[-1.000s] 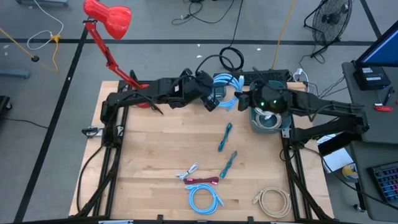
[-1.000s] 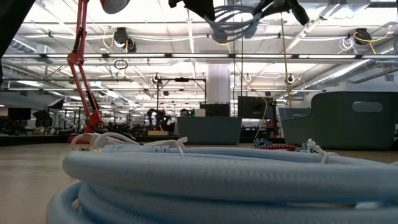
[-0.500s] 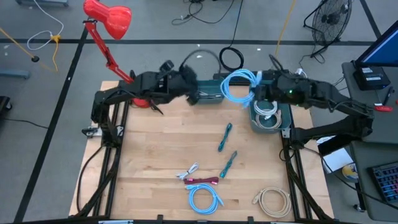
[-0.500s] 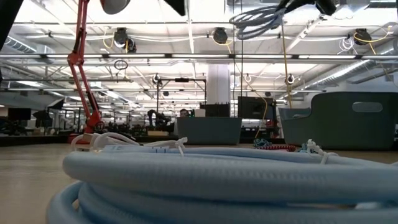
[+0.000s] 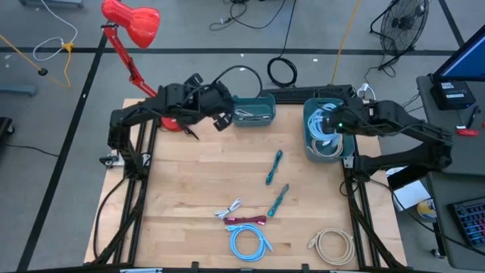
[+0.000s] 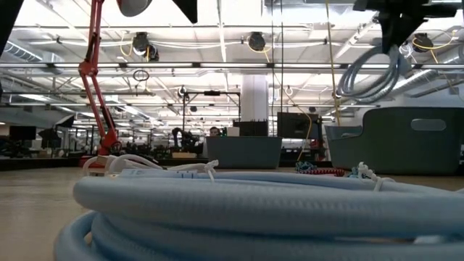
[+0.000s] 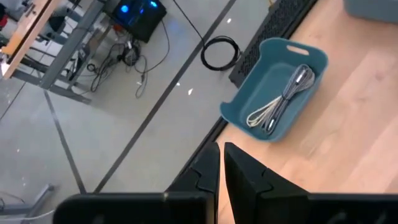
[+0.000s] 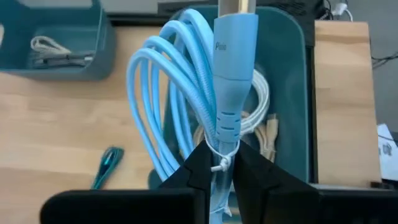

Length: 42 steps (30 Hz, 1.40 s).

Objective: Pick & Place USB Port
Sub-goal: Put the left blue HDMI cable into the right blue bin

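A light blue coiled cable (image 8: 168,93) with a large plug (image 8: 235,68) hangs over the right teal bin (image 5: 347,148), with my right gripper (image 8: 219,163) shut on it. The low view shows the coil (image 6: 370,72) dangling high at the right. That bin (image 8: 292,87) has pale coiled cables in it. My left gripper (image 7: 221,163) is shut with nothing in it, just left of the left teal bin (image 5: 254,110), which holds a grey cable (image 7: 280,102). My right gripper pinches the blue cable between its two fingers just below the plug's ribbed sleeve (image 8: 225,134), where a white tie binds the bundle. The fingers come slanting down from above. The coil hangs from them, clear of the bin.
On the table lie two short teal cables (image 5: 274,167) (image 5: 278,199), a white cable (image 5: 229,208), a dark red one (image 5: 246,221), another light blue coil (image 5: 250,243) and a beige coil (image 5: 333,244). A red lamp (image 5: 132,23) stands at the far left.
My right gripper has carried the blue coil from between the two bins toward the table's right edge, over the right bin, tipping downward so the coil now hangs lower. My left gripper has drawn back from the coil toward the table's left edge.
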Available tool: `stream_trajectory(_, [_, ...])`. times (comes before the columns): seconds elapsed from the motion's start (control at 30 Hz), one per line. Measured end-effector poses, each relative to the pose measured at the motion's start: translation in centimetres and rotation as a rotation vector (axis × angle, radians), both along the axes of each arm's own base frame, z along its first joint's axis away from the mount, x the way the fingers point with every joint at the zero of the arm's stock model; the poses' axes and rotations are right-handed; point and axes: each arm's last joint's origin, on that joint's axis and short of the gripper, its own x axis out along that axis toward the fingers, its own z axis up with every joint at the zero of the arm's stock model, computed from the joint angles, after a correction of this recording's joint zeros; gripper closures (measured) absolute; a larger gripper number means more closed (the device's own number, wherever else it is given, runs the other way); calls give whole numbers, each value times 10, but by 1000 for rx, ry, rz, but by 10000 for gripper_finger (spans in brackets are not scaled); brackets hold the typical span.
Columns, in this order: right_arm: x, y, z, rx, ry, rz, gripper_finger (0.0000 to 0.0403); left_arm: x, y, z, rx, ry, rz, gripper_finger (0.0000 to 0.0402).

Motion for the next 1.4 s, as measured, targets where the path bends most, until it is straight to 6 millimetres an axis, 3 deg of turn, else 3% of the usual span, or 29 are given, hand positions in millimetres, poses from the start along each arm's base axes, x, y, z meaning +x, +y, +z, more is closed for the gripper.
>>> stream_trajectory(0.17, [6, -16, -20, 33, 66, -24, 373, 0, -5, 1, 1, 0, -21, 376])
stream_trajectory(0.37, [20, -43, -54, 60, -28, -22, 373, 1, -12, 1, 4, 6, -48, 376])
stream_trajectory(0.53, [17, -60, -74, 89, -47, -53, 373, 1, -21, 0, 8, 22, -67, 376])
stream_trajectory(1.1, [-7, -76, -121, 202, 50, -118, 373, -3, -41, -1, 58, 61, -80, 376])
stream_trajectory(1.4, [-14, -76, -117, 148, 32, -140, 373, -3, -43, -2, 50, 52, -71, 376])
